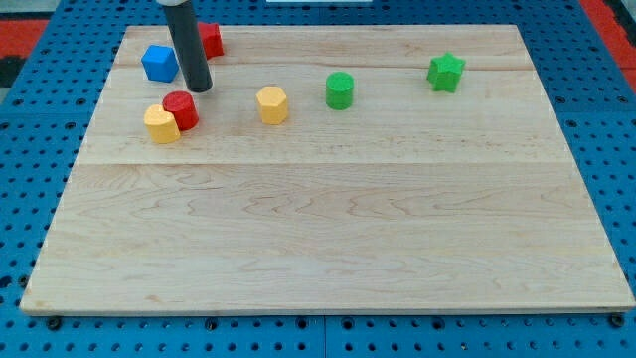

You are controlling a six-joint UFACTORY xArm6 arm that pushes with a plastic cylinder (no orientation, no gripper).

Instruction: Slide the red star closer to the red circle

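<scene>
The red star [211, 39] lies near the view's top left of the wooden board, partly hidden behind my rod. The red circle [181, 108] sits lower, touching a yellow block [160, 124] on its left. My tip [199, 88] rests on the board between the two red blocks, just above and to the right of the red circle and below the red star. It appears apart from both.
A blue block [159, 63] lies left of my rod. A yellow hexagon [271, 104], a green cylinder [340, 89] and a green star [446, 72] lie in a row toward the view's right. The board's edge [328, 312] meets a blue pegboard.
</scene>
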